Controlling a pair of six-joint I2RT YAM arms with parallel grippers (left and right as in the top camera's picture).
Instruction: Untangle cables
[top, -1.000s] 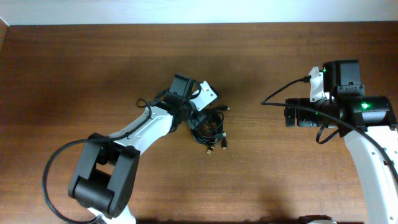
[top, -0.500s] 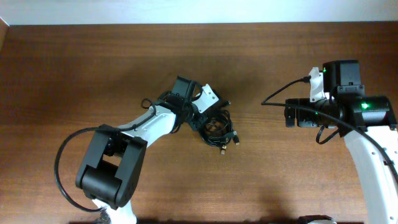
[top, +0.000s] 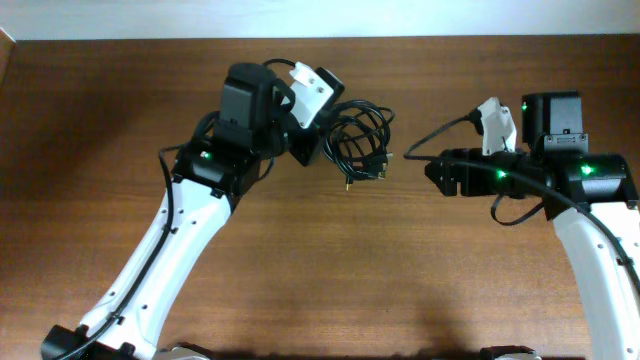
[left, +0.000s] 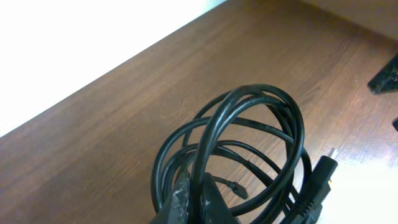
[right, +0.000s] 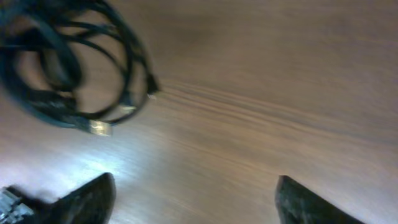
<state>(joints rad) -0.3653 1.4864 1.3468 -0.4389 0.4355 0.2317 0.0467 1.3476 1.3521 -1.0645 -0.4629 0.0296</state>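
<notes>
The cables (top: 361, 141) are a tangled bundle of thin black loops with small plugs hanging at the lower right. My left gripper (top: 318, 146) holds the bundle lifted off the table, shut on strands at its left side. In the left wrist view the fingertips (left: 186, 194) pinch one strand and the cables (left: 255, 124) loop out beyond them. My right gripper (top: 432, 172) stands open just right of the bundle, pointing left at it, apart from it. The right wrist view is blurred, with the cables (right: 68, 62) at the upper left, ahead of the wide-apart fingers (right: 93, 196).
The brown wooden table (top: 300, 280) runs under both arms. A white wall strip (top: 320, 18) borders its far edge. Thick black arm cables (top: 445, 145) loop off the right arm near the wrist.
My left gripper shut on the bundle and raised it off the table, nearly straight up. The right gripper swung round to point left at the bundle, its jaws a little narrower.
</notes>
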